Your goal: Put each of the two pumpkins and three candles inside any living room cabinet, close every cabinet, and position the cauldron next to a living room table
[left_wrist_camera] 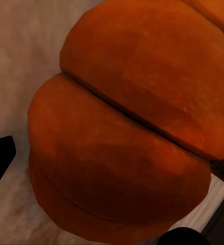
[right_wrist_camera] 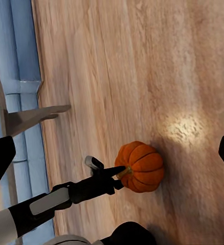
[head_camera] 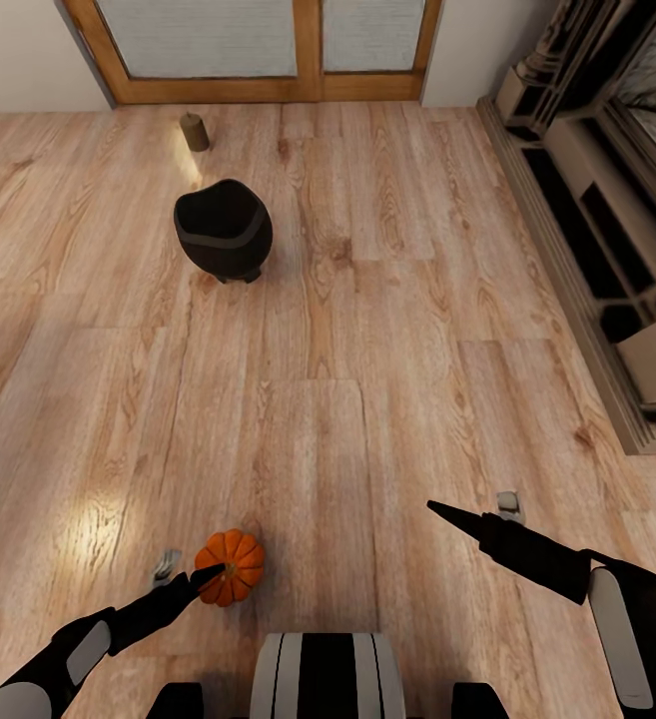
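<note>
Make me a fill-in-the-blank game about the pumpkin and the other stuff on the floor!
1. The left gripper is at the orange ____.
2. The black cauldron stands on the wooden ____.
3. Beyond the cauldron, near the door, stands one small ____.
4. The right gripper holds ____.

Missing words: pumpkin; floor; candle; nothing

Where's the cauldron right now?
In the head view, the cauldron stands on the wooden floor, ahead and left of centre, just nearer than a candle by the far wall.
</note>
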Controlling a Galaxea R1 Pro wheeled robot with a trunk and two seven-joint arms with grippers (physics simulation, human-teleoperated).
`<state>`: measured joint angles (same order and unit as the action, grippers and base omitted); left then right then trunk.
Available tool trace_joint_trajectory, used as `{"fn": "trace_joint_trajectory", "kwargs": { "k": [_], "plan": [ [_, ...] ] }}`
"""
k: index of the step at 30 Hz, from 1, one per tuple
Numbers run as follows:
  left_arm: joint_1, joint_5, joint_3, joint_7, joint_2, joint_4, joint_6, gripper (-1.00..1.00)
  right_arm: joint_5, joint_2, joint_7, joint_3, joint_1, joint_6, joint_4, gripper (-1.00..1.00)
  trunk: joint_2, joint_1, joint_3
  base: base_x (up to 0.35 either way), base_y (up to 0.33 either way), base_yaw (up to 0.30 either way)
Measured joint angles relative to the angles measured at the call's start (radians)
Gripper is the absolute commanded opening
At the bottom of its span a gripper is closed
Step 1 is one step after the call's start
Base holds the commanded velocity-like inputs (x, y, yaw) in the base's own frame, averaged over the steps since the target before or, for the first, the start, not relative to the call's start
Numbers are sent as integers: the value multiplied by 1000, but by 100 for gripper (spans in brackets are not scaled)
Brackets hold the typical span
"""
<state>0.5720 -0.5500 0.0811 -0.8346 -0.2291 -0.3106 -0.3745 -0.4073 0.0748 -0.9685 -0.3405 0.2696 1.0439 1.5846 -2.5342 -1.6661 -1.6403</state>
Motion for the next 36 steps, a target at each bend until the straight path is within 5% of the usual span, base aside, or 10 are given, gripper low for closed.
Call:
{"fn": "trace_joint_trajectory", "kwargs": {
  "k": [1,36],
  "plan": [
    [0,0,0,0,0,0,0,-100,0,0,-1,0,0,0,0,100,0,0,0,0,0,0],
    [-2,19,-2,0,-1,-25,10,-100,-1,1,-3,-1,0,0,0,100,0,0,0,0,0,0]
  ]
}}
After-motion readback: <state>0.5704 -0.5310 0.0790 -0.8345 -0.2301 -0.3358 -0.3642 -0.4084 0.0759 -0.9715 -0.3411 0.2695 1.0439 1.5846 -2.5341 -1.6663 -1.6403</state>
